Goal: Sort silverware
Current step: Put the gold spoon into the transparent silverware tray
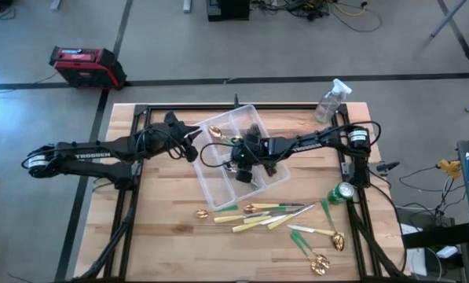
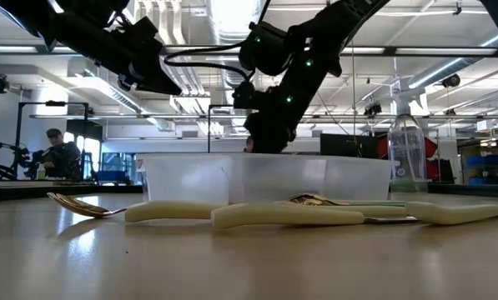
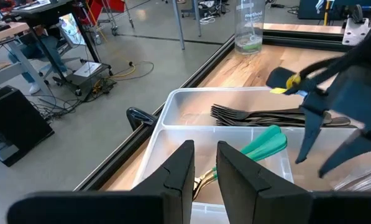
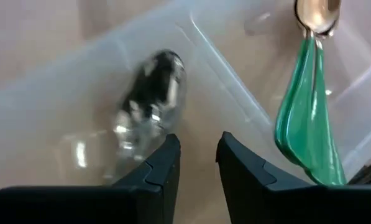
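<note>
Near edge of the worktop (image 1: 163, 236): loose cutlery (image 1: 277, 220) waits, yellow and green handles, gold spoons. Farther in, the tray (image 1: 218, 189) holds forks (image 3: 266, 116), a green piece (image 4: 306, 124) and a shiny spoon (image 4: 151, 93). The right end effector (image 4: 197, 155) hangs over that spoon, fingers narrowly apart, holding nothing; best lift clear before fetching another. Left end effector (image 3: 205, 165), similarly narrow and empty, hovers at the tray's left rim

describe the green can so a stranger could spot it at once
Start at the wooden table and go to its right edge, beside the black frame. The green can stands there, just above the loose cutlery; it alone is round and squat, while its neighbours are long and thin.
</note>
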Tool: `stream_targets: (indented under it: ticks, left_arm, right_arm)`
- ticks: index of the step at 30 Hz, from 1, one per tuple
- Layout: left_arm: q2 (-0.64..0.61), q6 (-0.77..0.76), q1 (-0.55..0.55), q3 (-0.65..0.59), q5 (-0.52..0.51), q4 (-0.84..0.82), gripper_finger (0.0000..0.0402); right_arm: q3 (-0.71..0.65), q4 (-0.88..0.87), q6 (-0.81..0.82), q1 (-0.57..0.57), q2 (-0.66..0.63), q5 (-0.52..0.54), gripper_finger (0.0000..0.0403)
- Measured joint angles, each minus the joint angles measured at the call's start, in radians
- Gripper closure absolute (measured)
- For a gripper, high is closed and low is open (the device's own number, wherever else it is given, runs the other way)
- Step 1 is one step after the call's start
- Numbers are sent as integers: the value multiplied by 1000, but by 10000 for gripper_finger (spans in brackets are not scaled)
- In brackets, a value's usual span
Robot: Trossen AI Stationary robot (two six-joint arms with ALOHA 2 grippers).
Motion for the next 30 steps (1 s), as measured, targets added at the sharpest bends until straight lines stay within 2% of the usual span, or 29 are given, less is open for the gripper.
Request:
stream_targets:
  ticks: [14,22,30]
  left_arm:
    - [0,0,0,0,0,-1,348]
    - [0,0,0,0,0,-1,348]
    - [0,0,0,0,0,-2,348]
  right_arm:
    - [40,-48,-116,4,-9,158,368]
    - [70,-53,-159,1,-12,214,361]
    - [72,-155,-141,3,-13,226,347]
